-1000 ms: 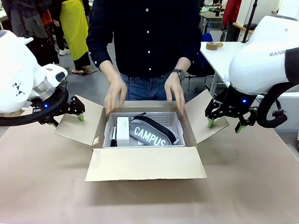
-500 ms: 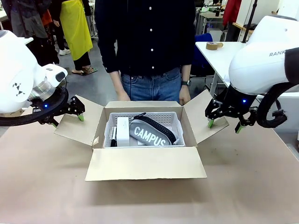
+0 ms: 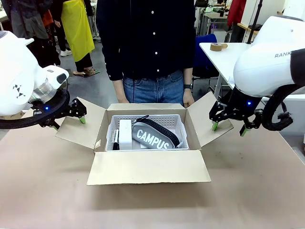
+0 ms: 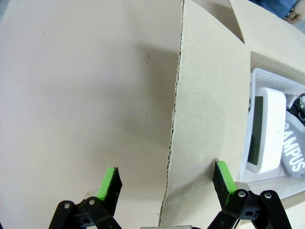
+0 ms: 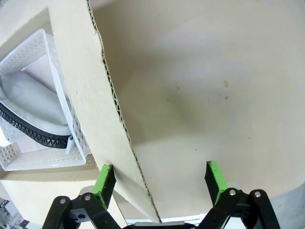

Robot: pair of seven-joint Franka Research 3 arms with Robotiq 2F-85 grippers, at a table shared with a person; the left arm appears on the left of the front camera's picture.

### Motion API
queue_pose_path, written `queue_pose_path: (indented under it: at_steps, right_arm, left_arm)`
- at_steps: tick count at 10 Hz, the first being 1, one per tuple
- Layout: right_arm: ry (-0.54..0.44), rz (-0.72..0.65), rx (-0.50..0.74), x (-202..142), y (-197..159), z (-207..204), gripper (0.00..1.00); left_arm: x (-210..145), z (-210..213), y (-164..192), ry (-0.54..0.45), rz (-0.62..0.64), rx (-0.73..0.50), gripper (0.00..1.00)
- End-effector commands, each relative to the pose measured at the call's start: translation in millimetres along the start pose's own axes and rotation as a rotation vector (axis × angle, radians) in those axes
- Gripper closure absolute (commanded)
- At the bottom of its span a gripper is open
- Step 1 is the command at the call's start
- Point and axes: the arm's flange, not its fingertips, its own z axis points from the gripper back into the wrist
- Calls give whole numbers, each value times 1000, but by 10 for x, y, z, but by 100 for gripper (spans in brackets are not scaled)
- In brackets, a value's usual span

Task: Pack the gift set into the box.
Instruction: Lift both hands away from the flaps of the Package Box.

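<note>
Two grippers, both wide open, holding nothing. Left gripper (image 3: 70,123) hangs over the carton's left flap (image 3: 78,125); in the left wrist view its jaws straddle the flap's outer edge, one finger (image 4: 223,175) over cardboard, the other over the bare table (image 3: 43,191). Contact with the flap: cannot tell. Right gripper (image 3: 229,129), same pose, at the right flap (image 3: 205,119); in the right wrist view the corrugated edge runs between its spread fingers (image 5: 213,175).

Brown carton (image 3: 147,167) sits mid-table, all four flaps out. White basket (image 3: 177,121) sits inside it, holding the grey CAMPUS pouch (image 3: 152,136), a small white box (image 3: 125,133) and a small black item (image 3: 116,138). Person stands at the far side, hands (image 3: 188,99) just behind the carton.
</note>
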Motion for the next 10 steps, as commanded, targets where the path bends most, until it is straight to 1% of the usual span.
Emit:
queue_pose_path:
  at_steps: [1, 2, 3, 4, 5, 6, 7, 8, 9, 10]
  right_arm:
    - [0, 0, 0, 0, 0, 0, 0]
    - [-53, -49, 83, -3, -221, 504, 0]
    - [-46, -124, 178, -36, -881, 1197, 0]
    - [51, -200, 254, -117, -1585, 1599, 0]
    - [119, -298, 437, -217, -2225, 1701, 0]
    - [189, -357, 476, -358, -2678, 1597, 0]
    - [176, -444, 589, -494, -3060, 1408, 0]
    - [116, -621, 619, -589, -3286, 1225, 0]
    - [149, -355, 496, -682, -2836, 1645, 0]
    - [149, -355, 496, -682, -2836, 1645, 0]
  left_arm:
    - [0, 0, 0, 0, 0, 0, 0]
    - [39, 652, 312, -122, 20, -201, 0]
    - [-34, 1398, 885, -184, 4, -370, 0]
    - [-125, 1739, 1469, -192, 60, -542, 0]
    - [-248, 1746, 1956, -188, 166, -634, 0]
    - [-366, 1492, 2303, -134, 231, -706, 0]
    - [-457, 1182, 2496, -115, 276, -823, 0]
    - [-459, 947, 2529, -143, 424, -871, 0]
    - [-88, 1893, 2382, -207, 243, -768, 0]
    - [-88, 1893, 2382, -207, 243, -768, 0]
